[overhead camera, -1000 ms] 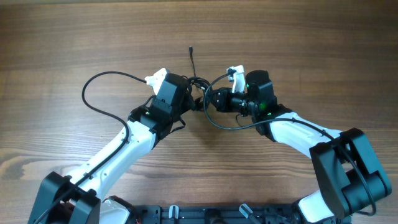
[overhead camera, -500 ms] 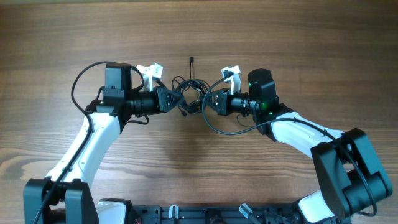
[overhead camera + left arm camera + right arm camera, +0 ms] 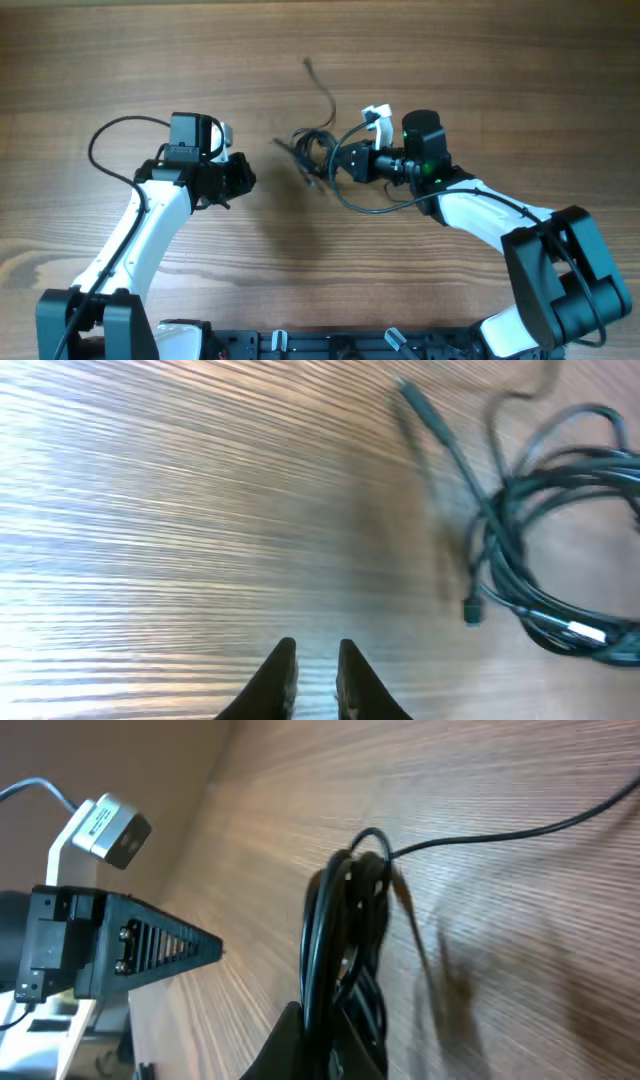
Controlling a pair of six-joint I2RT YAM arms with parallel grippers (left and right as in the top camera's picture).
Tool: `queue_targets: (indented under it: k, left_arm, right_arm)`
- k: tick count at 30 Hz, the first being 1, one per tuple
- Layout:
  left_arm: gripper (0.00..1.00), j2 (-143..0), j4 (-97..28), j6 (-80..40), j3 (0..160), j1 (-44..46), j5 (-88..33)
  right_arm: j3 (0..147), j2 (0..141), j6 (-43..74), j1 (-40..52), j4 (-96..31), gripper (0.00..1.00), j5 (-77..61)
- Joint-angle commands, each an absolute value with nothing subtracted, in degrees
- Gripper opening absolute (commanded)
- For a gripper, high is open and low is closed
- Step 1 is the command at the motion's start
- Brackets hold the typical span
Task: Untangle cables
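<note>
one brown wood-grain table (image 3: 500, 60) is lying beneath one tangled bundle of thin dark grey-black cables (image 3: 312, 150), its strands overlapping too tightly to count, with at least two small plug tips (image 3: 473, 610) showing. two white-and-black robot arms, left arm (image 3: 150, 215) and right arm (image 3: 470, 205), are each bearing one black two-finger gripper, left gripper (image 3: 314, 660) and right gripper (image 3: 330, 1042).

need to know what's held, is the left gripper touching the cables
Apart. The left wrist view shows bare table between the left gripper and the cables; the overhead view shows the same gap.
</note>
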State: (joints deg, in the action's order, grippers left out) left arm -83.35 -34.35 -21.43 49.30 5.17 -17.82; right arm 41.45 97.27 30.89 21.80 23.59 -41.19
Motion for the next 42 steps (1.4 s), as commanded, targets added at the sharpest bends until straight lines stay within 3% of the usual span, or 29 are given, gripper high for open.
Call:
queue_targets:
  k: [1,4,6,9,12,16,23,24,26,29,35,38,42]
  left_arm:
    - [0.17,-82.72,-34.35,-28.01,49.63,5.04,-13.37]
    - [0.18,-82.72,-33.10,-23.70,49.63,5.08,-25.19]
    - [0.29,-82.72,-30.02,-16.99,49.63,5.78,-38.24]
    - [0.43,-83.05,-26.02,-16.95,49.60,8.14,-39.81]
    - [0.50,-84.09,-23.90,-17.15,49.63,11.38,-39.11]
    - [0.51,-86.59,-21.98,-18.17,49.63,13.43,-38.46]
    - [0.54,-92.71,-20.05,-23.24,49.63,13.78,-36.01]
    - [0.50,-93.10,-20.03,-23.20,49.63,14.00,-35.99]
    - [0.32,-93.21,-20.43,-23.03,49.60,14.85,-35.99]
    - [0.28,-93.23,-21.69,-20.34,49.60,16.84,-35.57]
    - [0.34,-93.23,-22.52,-20.67,49.60,19.40,-24.80]
    - [0.34,-93.23,-22.48,-28.62,49.60,19.38,-13.69]
    - [0.48,-93.23,-22.48,-38.83,49.60,17.41,-6.48]
  right_arm:
    - [41.52,97.21,30.15,22.00,23.94,0.04,-40.49]
    - [41.52,97.21,30.06,22.00,23.97,0.04,-40.34]
    - [41.52,97.21,30.00,22.00,23.99,0.04,-40.38]
    - [41.52,97.21,25.89,22.00,25.47,0.04,-43.99]
    - [41.52,97.21,22.94,22.00,26.94,0.04,-47.37]
    - [41.52,97.25,16.53,22.00,29.91,0.04,-56.47]
    - [41.52,97.27,15.03,22.00,32.58,0.04,-63.35]
    - [41.52,97.27,15.09,22.00,33.06,0.04,-63.48]
    - [41.52,97.27,15.31,21.89,33.26,0.04,-62.98]
    - [41.52,97.27,19.16,21.50,35.97,0.04,-63.05]
    - [41.52,97.27,35.90,21.50,49.04,0.04,-67.02]
    - [41.52,97.27,39.97,21.50,48.56,0.04,-67.51]
    - [41.52,97.27,42.24,21.50,48.31,0.04,-67.85]
